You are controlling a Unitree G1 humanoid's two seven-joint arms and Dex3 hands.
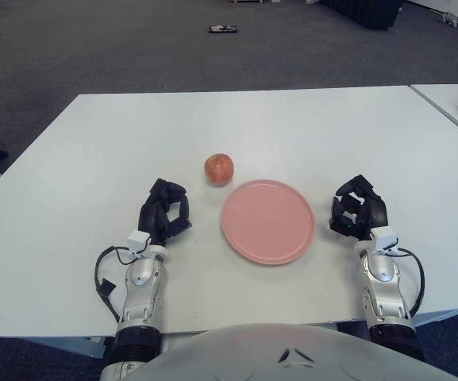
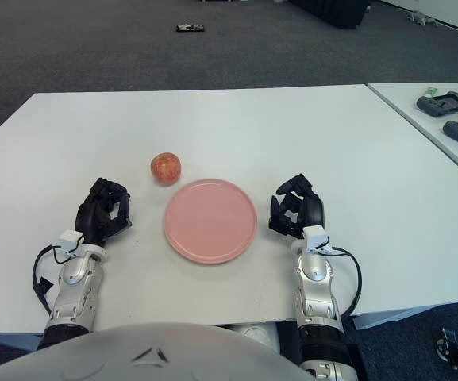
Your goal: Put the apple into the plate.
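Observation:
A red-orange apple stands on the white table, just beyond the upper left rim of a pink plate. The plate holds nothing. My left hand shows to the left of the plate and a little nearer than the apple, its dark fingers curled and holding nothing. On the plate's right side is my right hand, fingers likewise curled around nothing. Neither hand touches the apple or the plate.
A second white table adjoins on the right, carrying dark handheld devices. Grey carpet lies beyond, with a small dark object on the floor far back.

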